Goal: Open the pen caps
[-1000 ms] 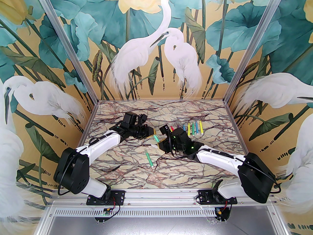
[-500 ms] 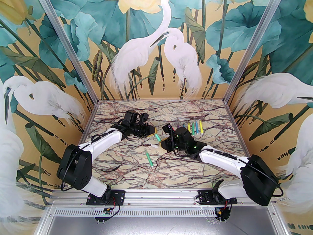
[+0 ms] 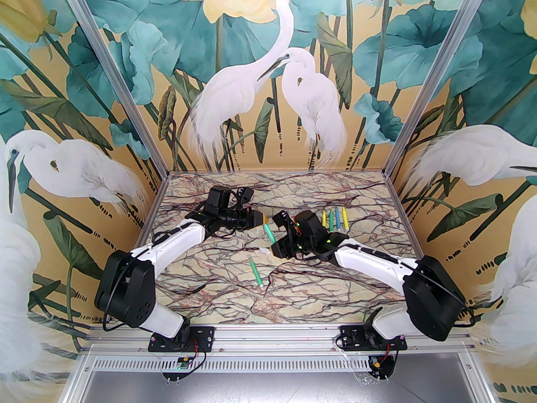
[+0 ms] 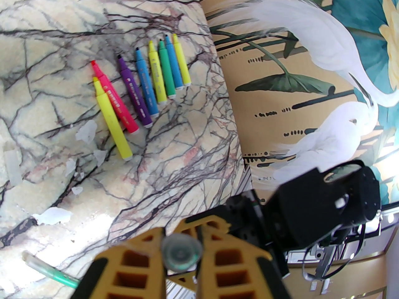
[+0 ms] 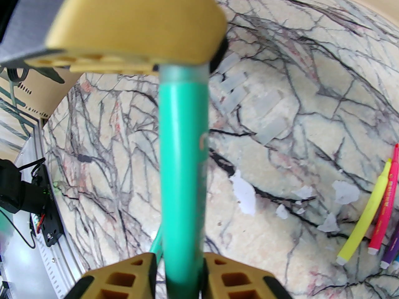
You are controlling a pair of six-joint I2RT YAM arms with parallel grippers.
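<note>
First, from your top camera: the left gripper (image 3: pixel 264 219) and right gripper (image 3: pixel 277 248) meet over the middle of the marble table (image 3: pixel 319 292), with a green pen (image 3: pixel 270 234) spanning between them. A second green pen (image 3: pixel 256 272) lies nearer you, and a row of pens (image 3: pixel 334 219) lies to the right.

On your left wrist camera, the left gripper (image 4: pixel 180 238) is clamped on the pen cap (image 4: pixel 181 250), seen end-on as a round, greyish-translucent disc. The row of pens (image 4: pixel 146 79) shows bare coloured tips, and the print on those barrels is too small to read.

On your right wrist camera, the pale cap (image 5: pixel 184 73) sits on the green barrel (image 5: pixel 183 173). The right gripper (image 5: pixel 179 266) grips that barrel from both sides. Loose caps (image 5: pixel 270 126) lie beyond.
</note>
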